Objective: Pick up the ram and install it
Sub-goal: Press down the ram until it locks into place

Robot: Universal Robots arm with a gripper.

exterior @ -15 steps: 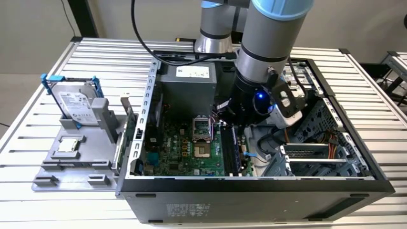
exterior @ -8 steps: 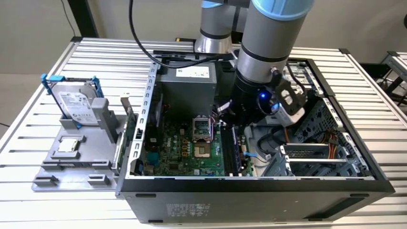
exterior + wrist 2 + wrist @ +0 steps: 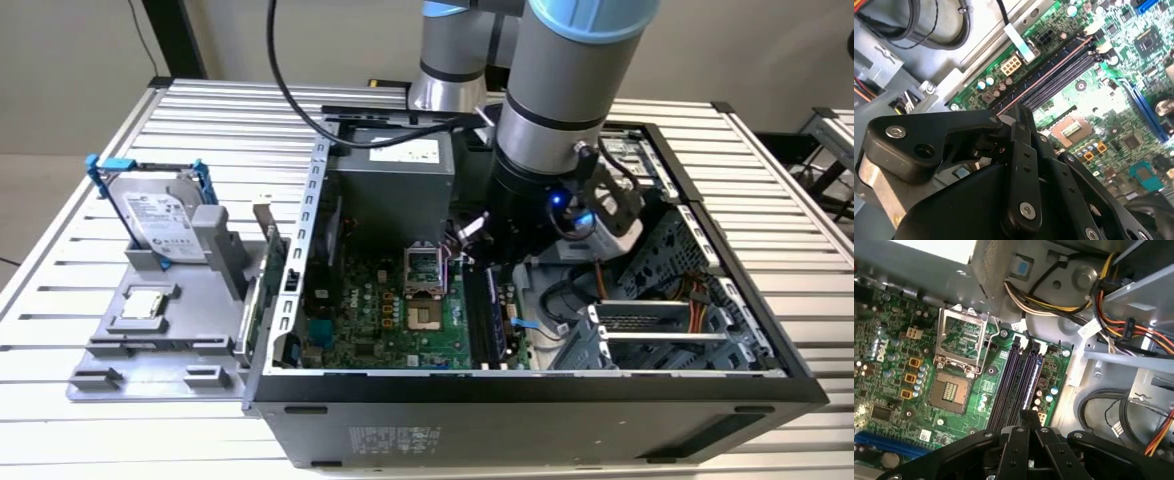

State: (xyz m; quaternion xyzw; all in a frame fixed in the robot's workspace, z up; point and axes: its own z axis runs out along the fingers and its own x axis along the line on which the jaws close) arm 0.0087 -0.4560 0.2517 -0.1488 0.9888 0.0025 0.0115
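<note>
The tool (image 3: 1029, 421) pinches the ram (image 3: 1030, 390) (edge-on) over the motherboard's (image 3: 929, 365) memory slots (image 3: 1011, 385).

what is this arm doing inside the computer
A robot arm has reached down into the open computer case. Its end effector is closed on the ram, held on edge right at the memory slots of the green motherboard, next to the empty processor socket. Whether the stick is fully seated cannot be told. Outside the case, at the exterior view's left, a hard drive stands on a grey tray.
</note>
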